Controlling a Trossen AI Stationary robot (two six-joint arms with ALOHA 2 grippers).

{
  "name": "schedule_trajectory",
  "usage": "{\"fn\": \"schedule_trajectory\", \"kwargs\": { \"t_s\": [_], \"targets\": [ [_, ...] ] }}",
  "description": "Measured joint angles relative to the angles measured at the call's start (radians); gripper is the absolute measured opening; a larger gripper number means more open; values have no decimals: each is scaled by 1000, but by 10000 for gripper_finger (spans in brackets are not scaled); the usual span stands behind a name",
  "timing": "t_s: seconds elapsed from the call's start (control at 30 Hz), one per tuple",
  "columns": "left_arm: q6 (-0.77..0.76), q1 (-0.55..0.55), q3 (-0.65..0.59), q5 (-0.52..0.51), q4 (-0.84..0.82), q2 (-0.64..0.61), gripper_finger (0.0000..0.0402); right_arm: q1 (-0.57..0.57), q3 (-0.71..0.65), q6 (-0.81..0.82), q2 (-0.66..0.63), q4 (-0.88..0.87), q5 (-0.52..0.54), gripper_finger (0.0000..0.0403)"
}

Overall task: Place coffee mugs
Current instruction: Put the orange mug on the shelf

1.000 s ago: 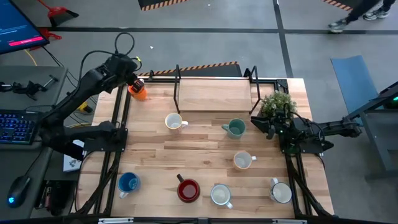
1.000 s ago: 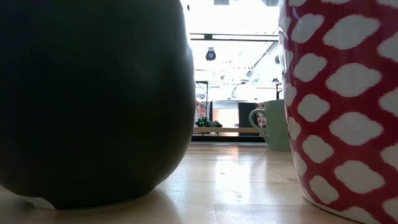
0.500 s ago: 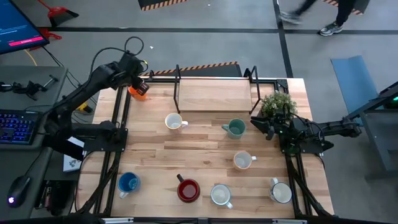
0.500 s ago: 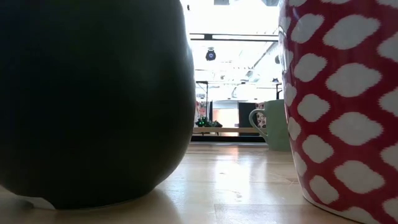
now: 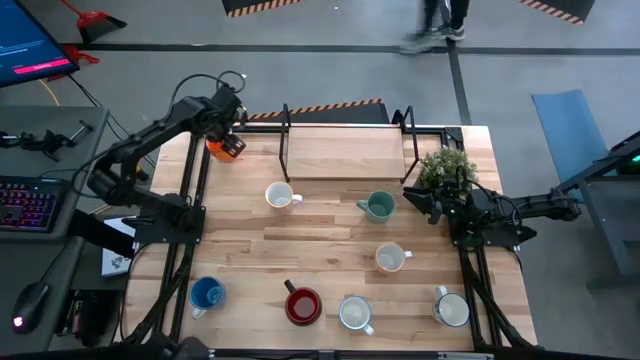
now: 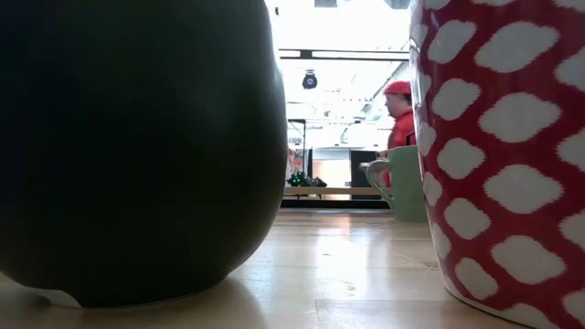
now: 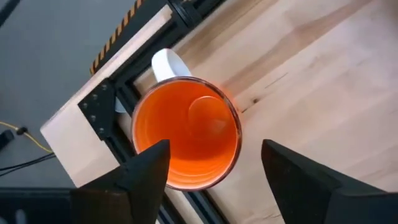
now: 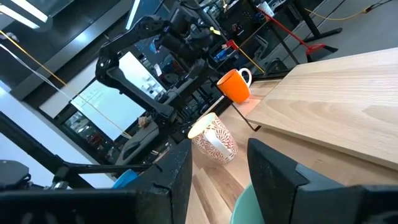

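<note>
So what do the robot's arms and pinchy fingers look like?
Both arms are dark, nearly black, built from jointed links. The left arm has a black cable looping above its wrist. The left gripper has two flat, wedge-shaped black fingers. The right gripper has chunky, angular fingers too.

Even, soft overhead light fills the high view; the pale wooden bench (image 5: 330, 245) shows only faint shadows. In the low view, bright ceiling lights blow out the room behind, a large dark rounded mug (image 6: 137, 146) looms near-black and blurred, and glare streaks the wood. The walking person (image 5: 437, 22) looks smeared, probably by motion. Both wrist views are sharp.
</note>
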Motion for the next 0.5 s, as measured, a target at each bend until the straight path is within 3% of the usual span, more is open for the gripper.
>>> {"fn": "schedule_trajectory", "kwargs": {
  "t_s": [0.5],
  "targets": [
    [-22,-2,0,55,-12,126,244,0,0,-22,0,-5,-7,135]
  ]
}}
